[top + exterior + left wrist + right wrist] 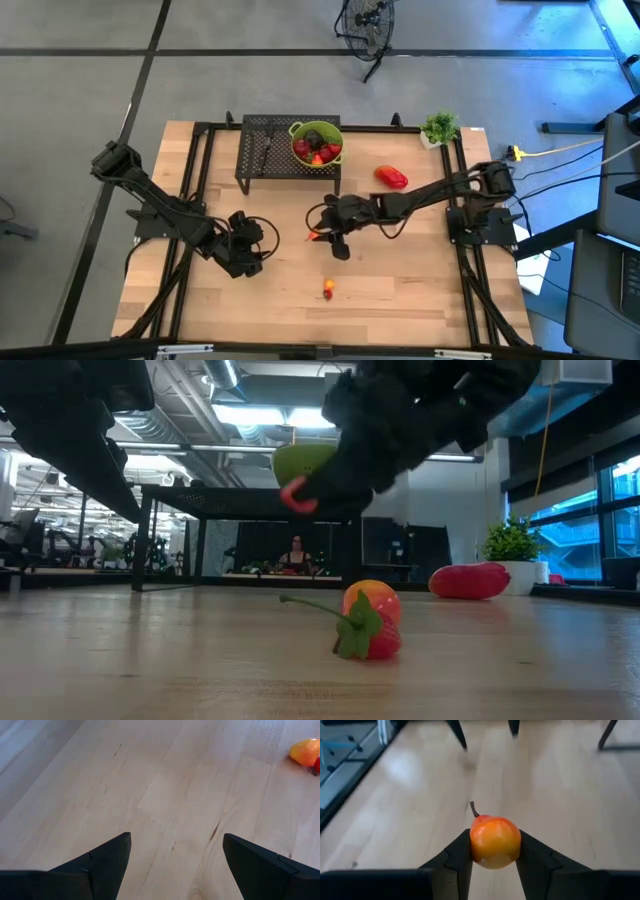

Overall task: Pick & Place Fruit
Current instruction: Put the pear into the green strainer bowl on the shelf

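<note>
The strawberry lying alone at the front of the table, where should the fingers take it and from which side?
Grip the strawberry across its rounded red-orange body, coming from above. It lies on its side on the table, stem and green leaves trailing off one end, so close across the body, clear of the stem. The left gripper is open, the fruit lying ahead of it.

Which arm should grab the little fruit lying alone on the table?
Probably left: its pincer is open with nothing in it. The right pincer already holds an orange fruit. The lone fruit lies nearer the front of the table than both.

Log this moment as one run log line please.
right end effector: shut on orange fruit | left end effector: open, idle | bowl: holds fruit
</note>
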You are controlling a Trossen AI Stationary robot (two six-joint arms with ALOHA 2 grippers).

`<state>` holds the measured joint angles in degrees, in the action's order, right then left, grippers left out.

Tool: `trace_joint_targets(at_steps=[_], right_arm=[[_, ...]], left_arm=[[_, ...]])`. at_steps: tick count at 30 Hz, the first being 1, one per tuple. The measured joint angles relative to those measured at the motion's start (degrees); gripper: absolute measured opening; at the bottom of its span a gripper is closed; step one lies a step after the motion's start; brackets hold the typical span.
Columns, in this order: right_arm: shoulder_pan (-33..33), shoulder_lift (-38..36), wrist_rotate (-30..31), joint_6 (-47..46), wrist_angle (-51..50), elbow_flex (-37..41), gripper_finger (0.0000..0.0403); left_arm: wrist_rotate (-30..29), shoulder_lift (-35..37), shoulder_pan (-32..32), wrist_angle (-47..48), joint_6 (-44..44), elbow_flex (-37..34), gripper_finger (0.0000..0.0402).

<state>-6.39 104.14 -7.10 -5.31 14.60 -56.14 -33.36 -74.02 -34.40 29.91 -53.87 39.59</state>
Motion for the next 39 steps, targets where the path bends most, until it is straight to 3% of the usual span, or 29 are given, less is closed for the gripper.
trace_joint_targets(at_steps=[18,30,39], right_arm=[[0.6,-5.0,0.3,4.5,14.7,0.0,0.0126],[4.1,-5.0,8.6,10.9,26.2,0.0,0.0126],[6.4,-5.4,15.0,15.3,29.3,0.0,0.0126]], left_arm=[[0.0,0.0,0.0,-0.1,0.0,0.0,0.0313],[0.0,0.0,0.0,-0.1,0.0,0.0,0.0313],[0.0,0.0,0.0,-0.1,0.0,0.0,0.0313]])
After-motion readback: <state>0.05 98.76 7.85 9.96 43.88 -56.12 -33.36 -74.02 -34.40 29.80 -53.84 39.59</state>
